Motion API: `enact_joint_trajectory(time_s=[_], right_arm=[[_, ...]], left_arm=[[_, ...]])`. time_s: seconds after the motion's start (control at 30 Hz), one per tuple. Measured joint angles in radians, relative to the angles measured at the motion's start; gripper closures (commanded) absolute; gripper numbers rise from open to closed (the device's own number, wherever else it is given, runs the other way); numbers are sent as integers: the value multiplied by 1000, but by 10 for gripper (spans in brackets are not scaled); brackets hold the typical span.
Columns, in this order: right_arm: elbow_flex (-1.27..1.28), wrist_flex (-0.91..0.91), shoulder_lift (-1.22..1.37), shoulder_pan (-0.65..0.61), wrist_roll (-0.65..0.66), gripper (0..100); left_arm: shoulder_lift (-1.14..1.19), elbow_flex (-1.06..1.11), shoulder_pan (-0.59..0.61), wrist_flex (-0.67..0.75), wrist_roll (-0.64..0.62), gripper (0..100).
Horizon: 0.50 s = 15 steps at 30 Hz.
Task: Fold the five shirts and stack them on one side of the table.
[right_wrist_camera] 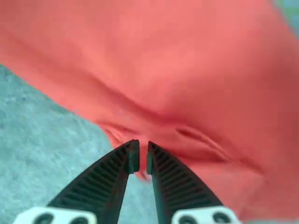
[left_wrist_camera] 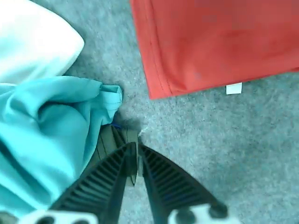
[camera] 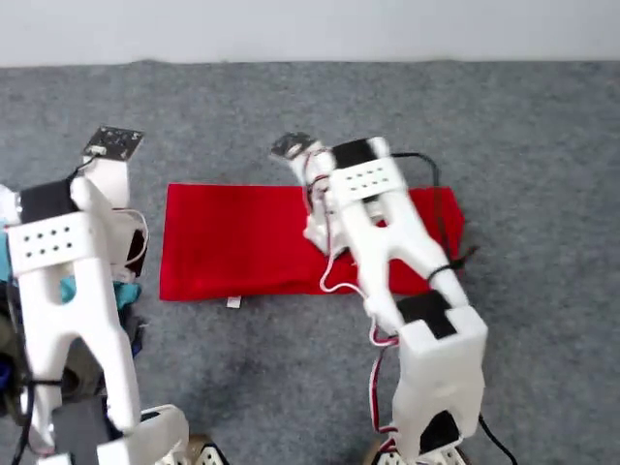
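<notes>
Red shirt (camera: pixel 232 242) under right arm (camera: pixel 392 242); teal shirt (left_wrist_camera: pixel 42 135) bunched nearby.

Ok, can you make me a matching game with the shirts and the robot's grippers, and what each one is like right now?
Things:
1. red shirt
2. teal shirt
3. left gripper
4. right gripper

States:
A. shut above the red shirt
B. laid out as a long rectangle
C. shut, holding nothing
D. crumpled in a heap

Pairs: 1-B, 2-D, 3-C, 4-A
</notes>
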<state>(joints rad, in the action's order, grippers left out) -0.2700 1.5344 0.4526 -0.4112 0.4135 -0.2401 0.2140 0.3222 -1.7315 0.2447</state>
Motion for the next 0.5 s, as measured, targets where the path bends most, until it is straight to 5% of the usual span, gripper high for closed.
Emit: enact_joint_trajectory(time_s=[0.5], right_arm=[[0, 28, 161, -66, -5, 953]], left_arm=[[-104, 78, 0, 0, 0, 985]])
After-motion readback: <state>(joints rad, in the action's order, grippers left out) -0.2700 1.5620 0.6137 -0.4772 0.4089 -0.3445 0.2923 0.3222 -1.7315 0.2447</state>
